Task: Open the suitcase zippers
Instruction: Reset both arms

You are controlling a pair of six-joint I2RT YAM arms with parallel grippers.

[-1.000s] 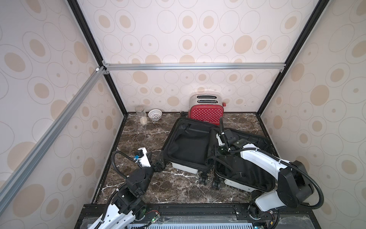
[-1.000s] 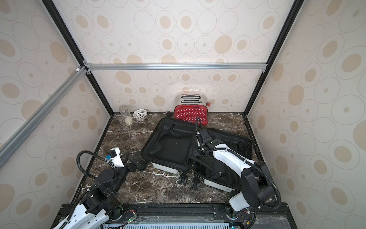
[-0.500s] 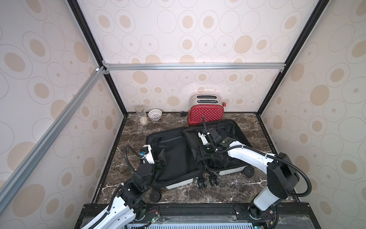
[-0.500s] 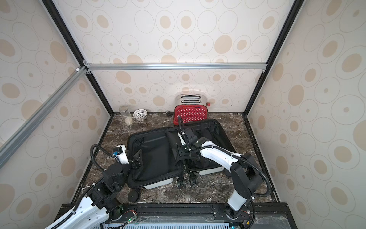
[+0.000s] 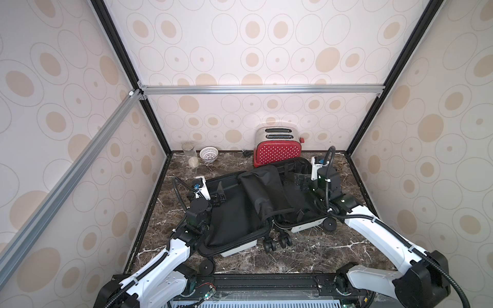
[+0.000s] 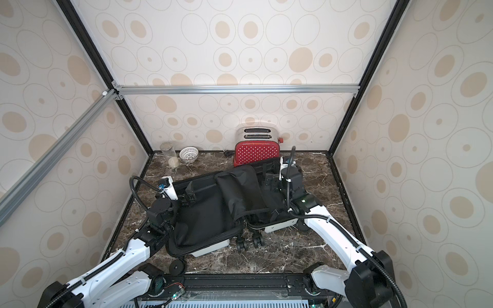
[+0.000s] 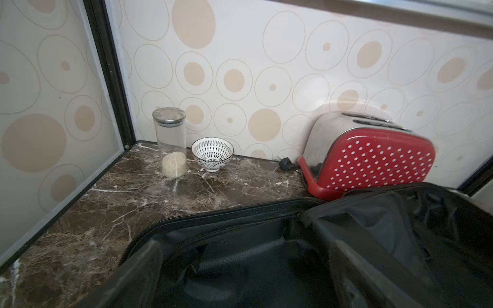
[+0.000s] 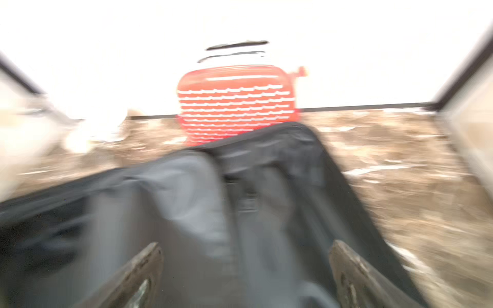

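Note:
The suitcase (image 5: 240, 249) (image 6: 210, 249) lies spread open on the marble table, its black lining up and a fold of lining fabric (image 5: 262, 186) draped across the middle. The zippers show as a black band (image 7: 213, 213) along the open rim; no pull tab can be made out. My left gripper (image 5: 219, 196) (image 6: 190, 196) (image 7: 248, 266) hovers open over the left half near its far edge, holding nothing. My right gripper (image 5: 300, 182) (image 6: 269, 182) (image 8: 245, 256) stands open over the right half, its fingers (image 8: 144, 269) wide apart above the lining; that view is blurred.
A red polka-dot toaster (image 5: 277, 153) (image 7: 370, 160) stands right behind the suitcase at the back wall. A glass jar (image 5: 190, 156) (image 7: 170, 141) and a small patterned bowl (image 5: 208, 154) (image 7: 212, 154) sit in the back left corner. Patterned walls close three sides.
The suitcase has slid left and now lies flatter. Both grippers have opened wide. My left arm reached in over the left half; my right gripper moved from the middle toward the far right.

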